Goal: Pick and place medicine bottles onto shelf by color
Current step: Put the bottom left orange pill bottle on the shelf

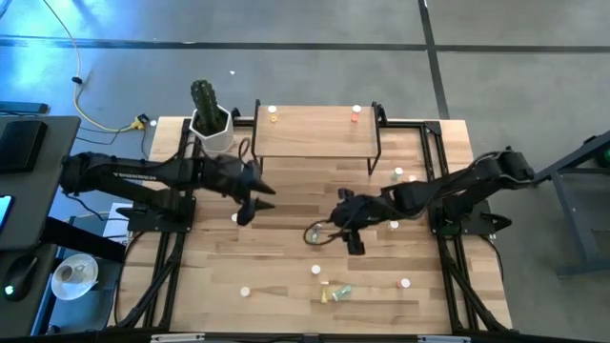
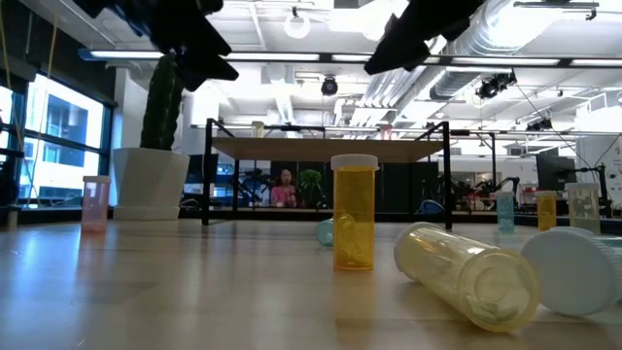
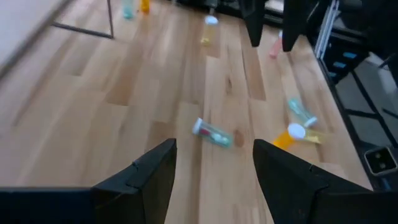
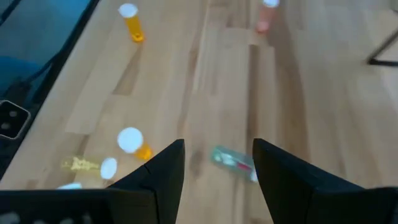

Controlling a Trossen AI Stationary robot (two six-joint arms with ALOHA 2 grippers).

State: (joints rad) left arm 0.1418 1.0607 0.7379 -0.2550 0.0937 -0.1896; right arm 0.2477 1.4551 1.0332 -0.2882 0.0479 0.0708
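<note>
Two end effectors hover open-fingered and empty before the shelf [image 1: 315, 131]: the left end effector [image 1: 245, 211] at its front-left, the right end effector [image 1: 351, 238] in front, a green medicine bottle [image 1: 315, 232] lying between them on the counter [image 1: 286, 276].

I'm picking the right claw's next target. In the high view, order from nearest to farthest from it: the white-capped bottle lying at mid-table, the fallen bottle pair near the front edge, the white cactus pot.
1. White-capped bottle lying at mid-table, just beside the right claw, toward the left arm.
2. Fallen bottle pair, toward the front edge.
3. White cactus pot, far back-left corner.
</note>
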